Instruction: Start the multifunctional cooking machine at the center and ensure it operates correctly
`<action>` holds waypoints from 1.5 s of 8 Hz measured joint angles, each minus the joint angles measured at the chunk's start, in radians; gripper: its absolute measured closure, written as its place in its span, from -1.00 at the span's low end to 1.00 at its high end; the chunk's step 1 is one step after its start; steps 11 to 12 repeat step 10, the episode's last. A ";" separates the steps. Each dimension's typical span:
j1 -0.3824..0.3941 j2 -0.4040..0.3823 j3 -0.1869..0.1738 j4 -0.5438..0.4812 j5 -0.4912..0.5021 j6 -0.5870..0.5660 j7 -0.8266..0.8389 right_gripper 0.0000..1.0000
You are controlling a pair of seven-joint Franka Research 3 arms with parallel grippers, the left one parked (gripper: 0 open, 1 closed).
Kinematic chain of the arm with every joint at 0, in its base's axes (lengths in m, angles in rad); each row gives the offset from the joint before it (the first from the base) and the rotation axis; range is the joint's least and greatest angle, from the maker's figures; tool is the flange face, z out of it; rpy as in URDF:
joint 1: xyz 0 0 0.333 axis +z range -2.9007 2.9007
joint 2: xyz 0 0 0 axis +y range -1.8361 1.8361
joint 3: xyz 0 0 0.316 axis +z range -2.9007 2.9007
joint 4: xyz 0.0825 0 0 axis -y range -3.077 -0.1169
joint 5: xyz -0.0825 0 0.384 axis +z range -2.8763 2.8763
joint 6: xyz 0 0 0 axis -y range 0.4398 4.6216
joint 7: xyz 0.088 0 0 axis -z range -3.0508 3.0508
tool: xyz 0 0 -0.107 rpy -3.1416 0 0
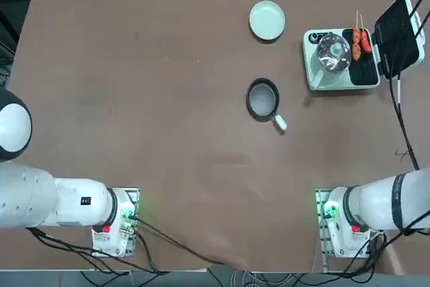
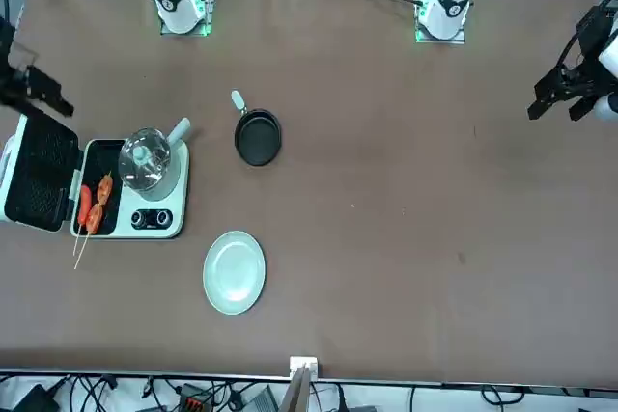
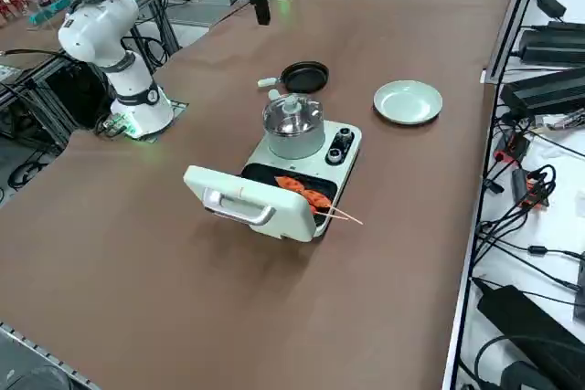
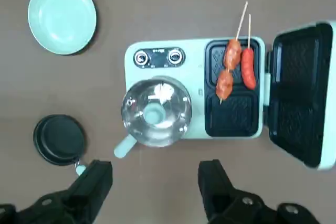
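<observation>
Two black fingers (image 4: 94, 182) of the right gripper (image 4: 155, 182) rose closest to the wrist camera, spread wide apart and grasping nothing, hanging high above the table (image 1: 134, 99) with bare brown surface between them. Directly below and just ahead of the claw sat the multifunctional cooking machine (image 4: 194, 90), its hinged lid (image 4: 302, 93) thrown open flat to one side, off the claw's right finger. On the black grill plate (image 4: 233, 114) lay two skewered sausages (image 4: 236, 69), their sticks reaching past the machine's far edge. Ahead of the gap between the fingers stood the round steel pot (image 4: 156, 111) with a glass lid, and beyond it the two small knobs (image 4: 158, 57), uncovered and unobstructed. Off the claw's left finger, close by, lay a small black frying pan (image 4: 59, 139), clear of the machine. Farther out on that side rested a round pale green plate (image 4: 62, 17). Open tabletop surrounded all three things.
</observation>
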 joint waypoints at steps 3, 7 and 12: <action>0.008 -0.077 0.059 -0.056 -0.036 -0.016 0.097 -1.00; 0.016 -0.079 0.071 -0.062 -0.045 -0.016 0.074 -1.00; 0.019 -0.078 0.071 -0.061 -0.047 -0.015 0.067 -1.00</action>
